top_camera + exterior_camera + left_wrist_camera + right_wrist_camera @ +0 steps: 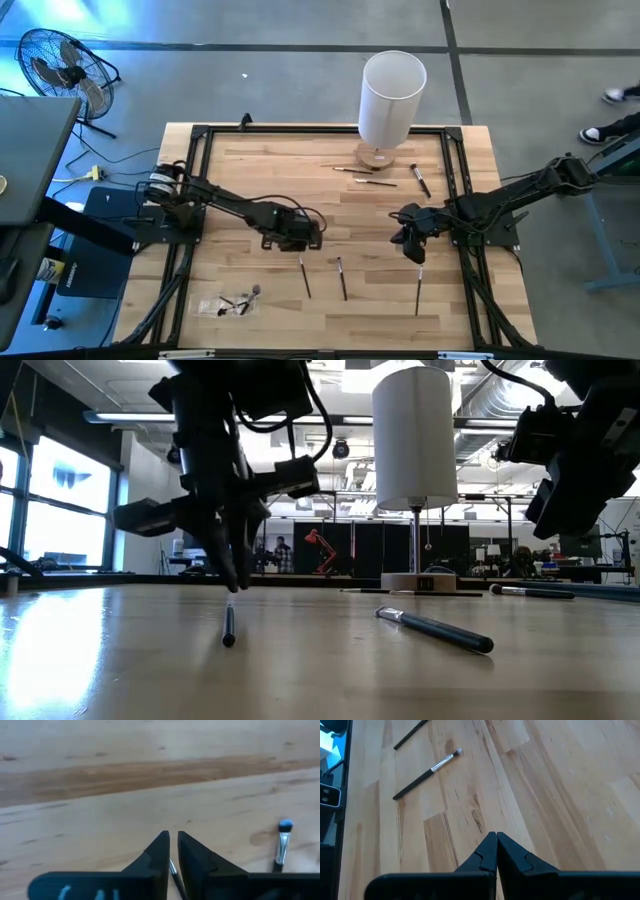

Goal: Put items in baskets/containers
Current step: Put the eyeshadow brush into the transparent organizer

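Left hand (173, 851) pinches a brush (175, 875) at the worktop's (240, 180) centre; next, lift it toward the bag (232, 303) at seven o'clock. Right hand (496, 851) waits closed.

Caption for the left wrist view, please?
Left gripper shut on a thin brush over the wooden table.

high camera looks down at a slant; low one sits level on the table (470, 200) (wrist cameras hover close).
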Tool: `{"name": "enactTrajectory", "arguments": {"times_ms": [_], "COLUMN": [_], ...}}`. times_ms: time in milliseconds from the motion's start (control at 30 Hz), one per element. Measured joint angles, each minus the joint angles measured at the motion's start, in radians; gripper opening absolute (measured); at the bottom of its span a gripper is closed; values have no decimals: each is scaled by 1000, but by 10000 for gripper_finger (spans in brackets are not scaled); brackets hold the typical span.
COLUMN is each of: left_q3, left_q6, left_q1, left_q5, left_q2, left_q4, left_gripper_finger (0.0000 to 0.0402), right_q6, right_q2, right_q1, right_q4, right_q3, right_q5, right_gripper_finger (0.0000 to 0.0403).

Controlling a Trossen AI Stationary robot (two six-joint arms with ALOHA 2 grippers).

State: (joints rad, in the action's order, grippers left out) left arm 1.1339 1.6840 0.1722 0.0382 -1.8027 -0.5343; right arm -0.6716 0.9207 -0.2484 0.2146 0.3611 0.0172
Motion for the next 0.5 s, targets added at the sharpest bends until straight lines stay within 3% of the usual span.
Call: {"name": "enactTrajectory", "arguments": {"times_ms": [233,500], "left_q3": [-3,0], "left_q6": [-1,-4], "left_q1": [7,4], "left_q5": [-1,-83], "left_q2": [-35,-30], "left_q4": [15,54], "left_gripper_finger": [20,39], "right_q6": [0,0], "right_q2": [0,0], "right_q1": [0,0], "right_q4": [4,9], "right_q3": [0,0], "right_q5": [-6,-8], "right_gripper_finger": [0,0]}}
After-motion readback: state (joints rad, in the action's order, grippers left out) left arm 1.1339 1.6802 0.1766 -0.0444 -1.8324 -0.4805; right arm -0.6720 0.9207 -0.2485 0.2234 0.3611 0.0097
